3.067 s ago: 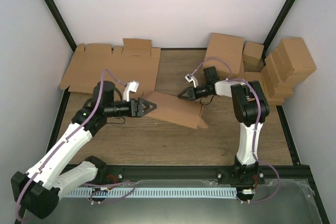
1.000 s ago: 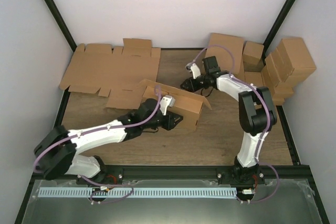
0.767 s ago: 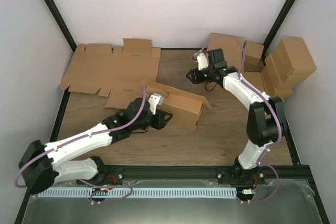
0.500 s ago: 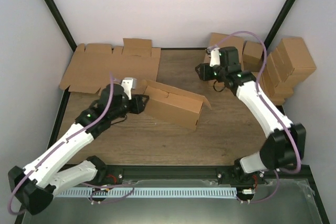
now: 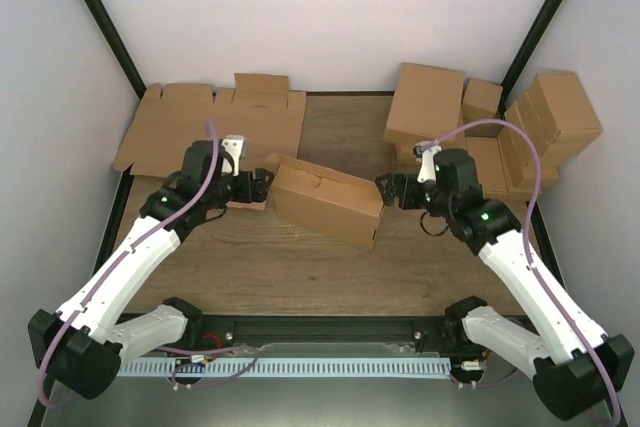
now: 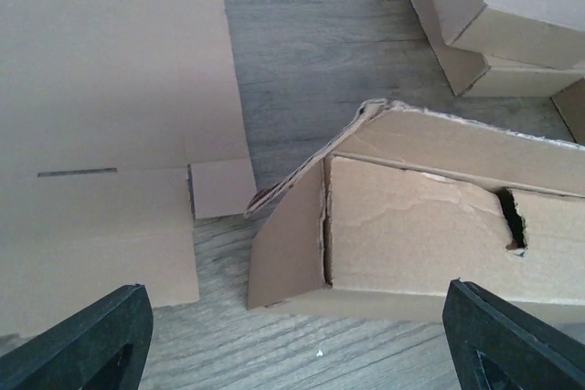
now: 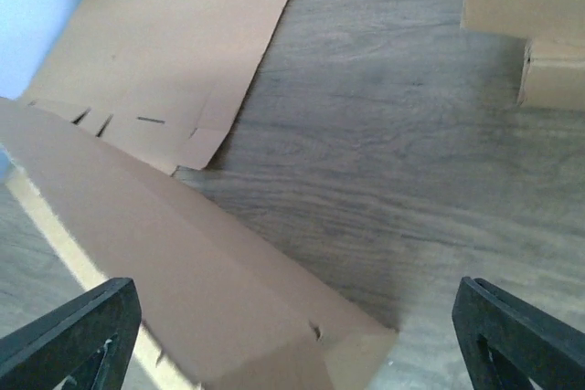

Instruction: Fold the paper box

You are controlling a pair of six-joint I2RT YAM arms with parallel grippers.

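**Item:** paper box (image 5: 325, 202), folded into shape, lying unheld at frame centre on the table (image 5: 300, 267).
**Left gripper** (image 5: 262, 187): jaws spread, empty, just beside the box's left end.
**Right gripper** (image 5: 384, 190): jaws spread, empty, near the box's right end.
**Hazard:** the end flap (image 6: 288, 244) sits ajar. Unrestrained, it may spring open, or an approach may snag the flat blanks (image 5: 215, 132).

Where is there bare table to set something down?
Widest: the bare table between the paper box and the near edge. Smaller: behind it, between the flat blanks and the stacked boxes. The right rear corner is crowded.
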